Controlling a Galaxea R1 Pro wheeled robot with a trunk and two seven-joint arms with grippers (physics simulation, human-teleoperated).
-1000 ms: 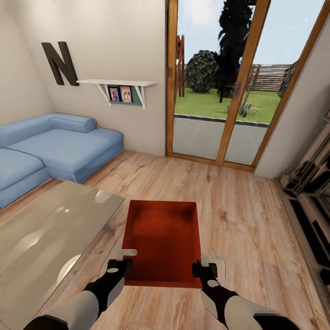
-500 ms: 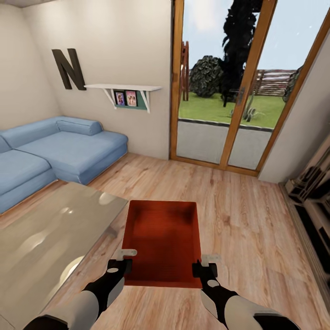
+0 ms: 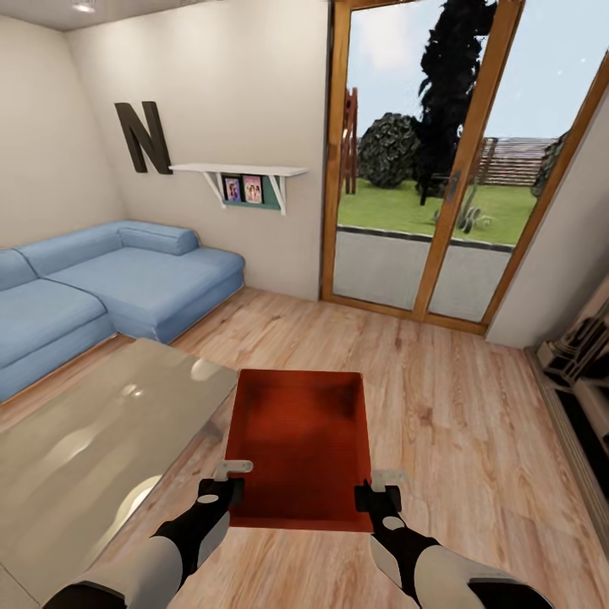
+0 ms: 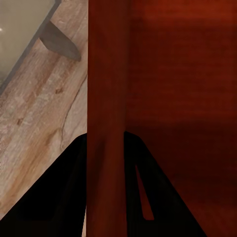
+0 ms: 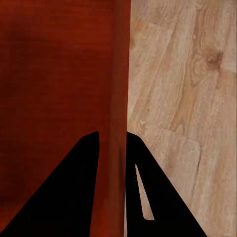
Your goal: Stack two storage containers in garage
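One red-orange storage container (image 3: pixel 300 444), open-topped, is held level in front of me above the light wood-plank floor of the living room. My left gripper (image 3: pixel 227 479) is shut on its left wall near the close corner. In the left wrist view the dark fingers (image 4: pixel 74 197) straddle that red wall (image 4: pixel 106 113). At the opposite side my right gripper (image 3: pixel 379 489) is shut on the right wall, which runs between its fingers (image 5: pixel 74 192) in the right wrist view as a red strip (image 5: pixel 118 74). The second container is out of view.
A glass-topped coffee table (image 3: pixel 76 448) stands close at the left. Beyond it is the blue corner sofa (image 3: pixel 110 288). Wood-framed glass doors (image 3: pixel 448 169) face a garden ahead. Dark shelving (image 3: pixel 584 381) lines the right wall. Bare plank floor (image 3: pixel 448 406) lies ahead and to the right.
The whole head view has shifted: sofa, shelf and glass doors slid rightward and down, so the camera moved. The container and both grippers hold the same place in the picture.
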